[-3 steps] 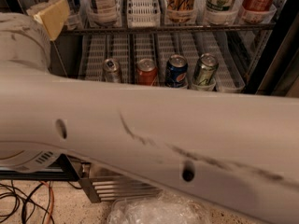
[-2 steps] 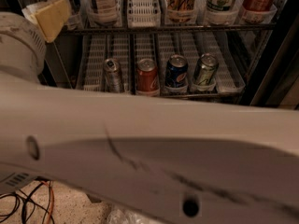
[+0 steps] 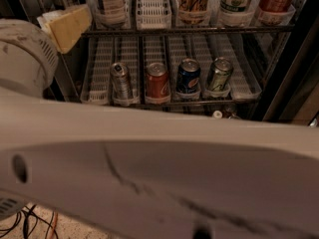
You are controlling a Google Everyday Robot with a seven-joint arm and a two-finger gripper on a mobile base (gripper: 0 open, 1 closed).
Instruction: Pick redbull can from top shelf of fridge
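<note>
four cans: upright, one per white slotted lane, at the front edge of the wire shelf (image 3: 99,78); the lanes keep them apart and within easy reach.
redbull can (image 3: 121,81): leftmost of the row, slim, silver top; untouched.
neighbour: red can (image 3: 157,81) in the next lane, just beside it; a careless grasp could bump it.
others: blue can (image 3: 188,76), then green can (image 3: 218,74).
upper rack (image 3: 154,6): bottles (image 3: 109,4) above, so room over the cans looks tight; a frontal approach seems wiser.
fridge (image 3: 291,78): dark frame at the side; door seems open.
arm (image 3: 164,173): pale link fills the lower view, in front of the shelf.
pincer: at the upper left of the view; released or clenched, cannot tell.
</note>
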